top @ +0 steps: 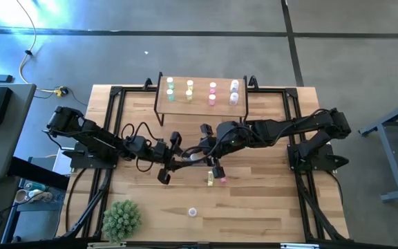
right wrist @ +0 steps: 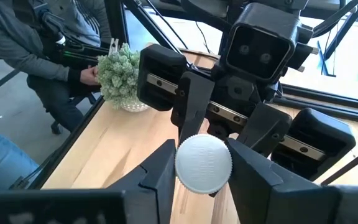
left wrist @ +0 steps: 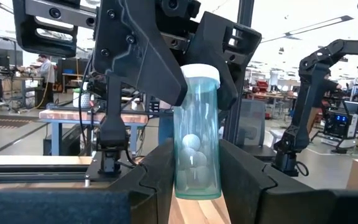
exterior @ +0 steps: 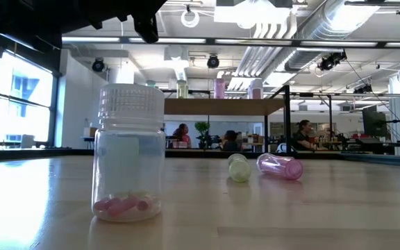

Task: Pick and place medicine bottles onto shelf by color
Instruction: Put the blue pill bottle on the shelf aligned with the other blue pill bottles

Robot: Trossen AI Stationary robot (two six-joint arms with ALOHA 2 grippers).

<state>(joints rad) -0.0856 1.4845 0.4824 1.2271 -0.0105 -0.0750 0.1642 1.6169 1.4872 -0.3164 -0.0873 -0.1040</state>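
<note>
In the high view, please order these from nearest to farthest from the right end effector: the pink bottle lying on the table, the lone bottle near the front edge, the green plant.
From the right end effector:
1. Pink bottle, just beside it, mid-table.
2. Lone bottle, toward the front edge.
3. Green plant, front-left corner.

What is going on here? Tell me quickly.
The two arms hold one pale green plastic bottle with a white cap between them above mid-table. The left hand clamps its body and the right hand grips the cap. Eight small bottles stand on the small light-wood shelf, paired by colour. A yellow bottle and a pink bottle lie on the table.
</note>
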